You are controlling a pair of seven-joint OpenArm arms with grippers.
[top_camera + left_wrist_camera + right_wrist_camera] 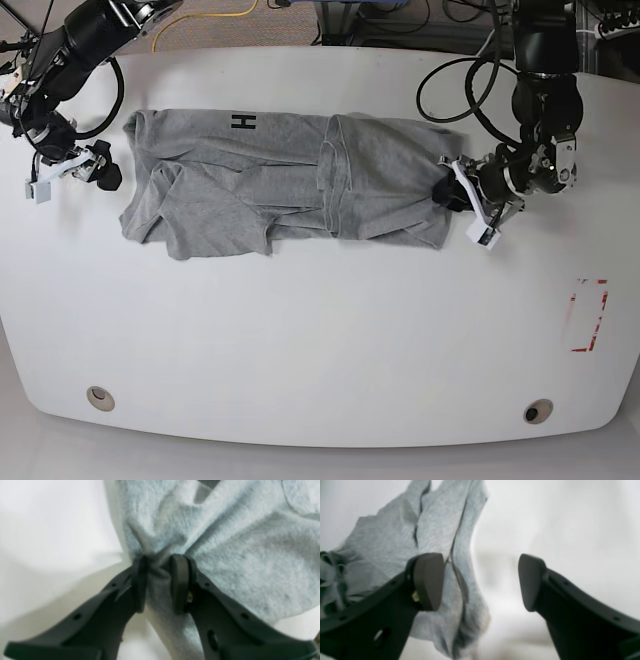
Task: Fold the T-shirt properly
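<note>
The left gripper (158,583), a black 2-fingered plastic claw with flat dark pads, stood clamped on a pinched fold of the heather-grey short-sleeved cotton T-shirt (237,562); in the left wrist view the cloth bunched between the 2 pads and fanned outward beyond them in wrinkles. In the base view this gripper (447,190) sat at the shirt's edge on that view's right, its arm rising toward the table's far side with black cables looped beside it. The right gripper (480,582), of the same black make, held its pads wide apart with nothing between them; in the right wrist view a crumpled edge of the grey shirt (440,530) lay behind and beside 1 pad, and whether it touched could not be told. In the base view this gripper (100,172) stood just off the shirt's edge on that view's left. The T-shirt (280,185) lay stretched across the far half of the white oval table (320,340), rumpled, with 1 portion folded over near the middle and black block lettering (243,122) showing at its far edge. A red rectangular outline (588,314) marked the table near its right rim in the base view, and 2 round fittings (99,397) sat near the front edge.
</note>
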